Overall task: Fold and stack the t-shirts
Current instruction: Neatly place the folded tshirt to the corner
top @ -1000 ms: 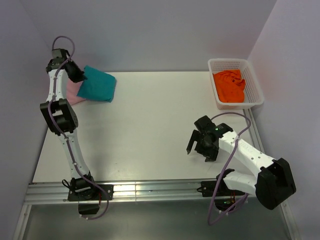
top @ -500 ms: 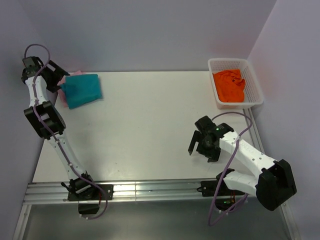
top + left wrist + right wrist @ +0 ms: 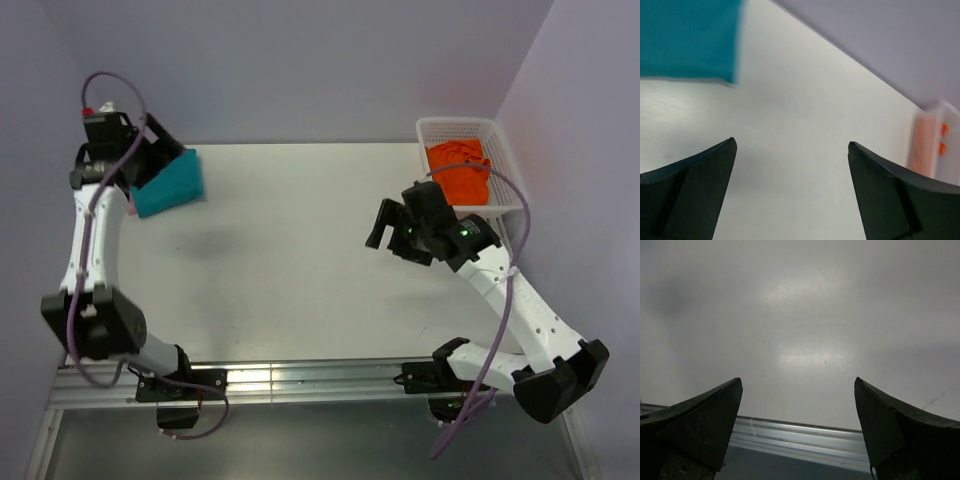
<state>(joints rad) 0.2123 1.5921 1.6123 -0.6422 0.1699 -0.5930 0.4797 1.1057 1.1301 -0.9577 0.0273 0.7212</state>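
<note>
A folded teal t-shirt (image 3: 172,186) lies at the table's far left corner; in the left wrist view the teal t-shirt (image 3: 687,40) fills the upper left. My left gripper (image 3: 163,158) hovers over its far left edge, open and empty; in the left wrist view the left gripper (image 3: 791,144) frames only bare table. A crumpled orange t-shirt (image 3: 458,172) sits in the white mesh basket (image 3: 506,160) at the back right. My right gripper (image 3: 388,230) hangs open and empty over the table, just left of the basket; the right gripper (image 3: 797,381) looks down at bare table.
The basket (image 3: 935,145) shows at the right edge of the left wrist view. An aluminium rail (image 3: 790,432) runs along the table's near edge. Walls close in behind and on both sides.
My left gripper opened and let go of the teal t-shirt, which now lies further left. My right arm swung from the near right up toward the basket.
</note>
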